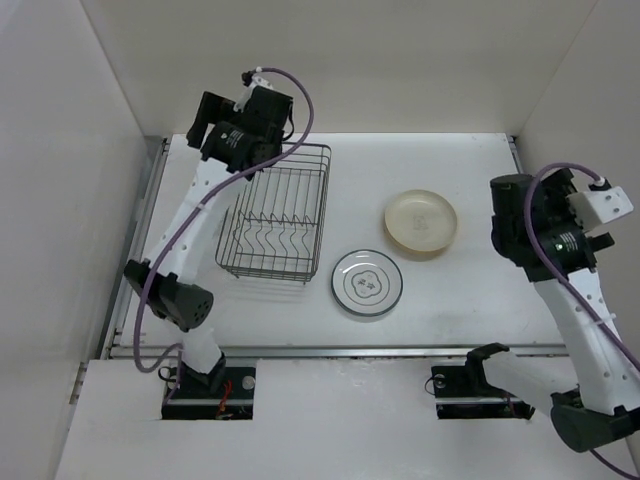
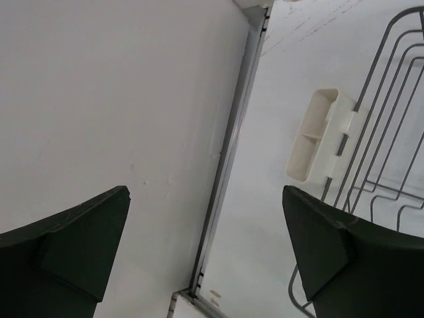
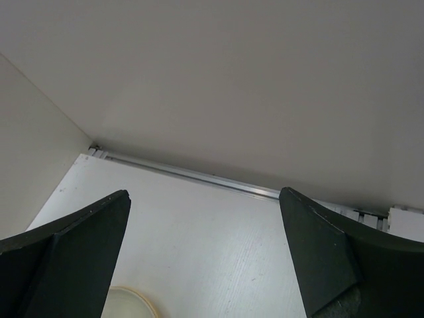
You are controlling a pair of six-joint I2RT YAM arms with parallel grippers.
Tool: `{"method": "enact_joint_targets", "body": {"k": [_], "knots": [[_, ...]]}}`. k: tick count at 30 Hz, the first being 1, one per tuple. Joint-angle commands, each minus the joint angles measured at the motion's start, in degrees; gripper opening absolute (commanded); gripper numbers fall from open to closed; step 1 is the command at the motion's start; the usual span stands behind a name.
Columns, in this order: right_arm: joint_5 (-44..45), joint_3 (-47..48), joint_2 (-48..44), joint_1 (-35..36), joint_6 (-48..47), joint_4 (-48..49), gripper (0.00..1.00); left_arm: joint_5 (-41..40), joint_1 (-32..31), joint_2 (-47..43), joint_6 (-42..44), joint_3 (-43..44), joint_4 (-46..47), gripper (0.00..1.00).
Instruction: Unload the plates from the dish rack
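The dish rack (image 1: 272,215), a dark wire basket, stands at the left of the table with no plate in it; its wires show at the right of the left wrist view (image 2: 391,132). A tan plate (image 1: 421,222) lies flat to its right, and its rim shows in the right wrist view (image 3: 129,305). A white plate with grey rings (image 1: 368,282) lies flat in front of it. My left gripper (image 1: 207,118) is open and empty above the rack's far left corner (image 2: 205,192). My right gripper (image 1: 505,212) is open and empty, raised right of the tan plate (image 3: 204,193).
A white plastic caddy (image 2: 321,136) hangs on the rack's outer side. White walls enclose the table on the left, back and right. A metal rail (image 2: 228,152) runs along the table's left edge, another along the right.
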Motion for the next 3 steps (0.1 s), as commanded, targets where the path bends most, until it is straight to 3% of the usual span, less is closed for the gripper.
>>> {"method": "enact_joint_targets", "body": {"k": [1,3], "knots": [[-2.93,3.91,-1.46,0.65,-4.49,-0.12,1.0,3.26,0.32,-6.19,-4.22,-2.75,-5.46,1.0],[-4.08,3.91,-2.95,0.65,-5.72,-0.12,1.0,4.32,0.32,-7.69,-5.01,-4.42,-6.26,1.0]]}}
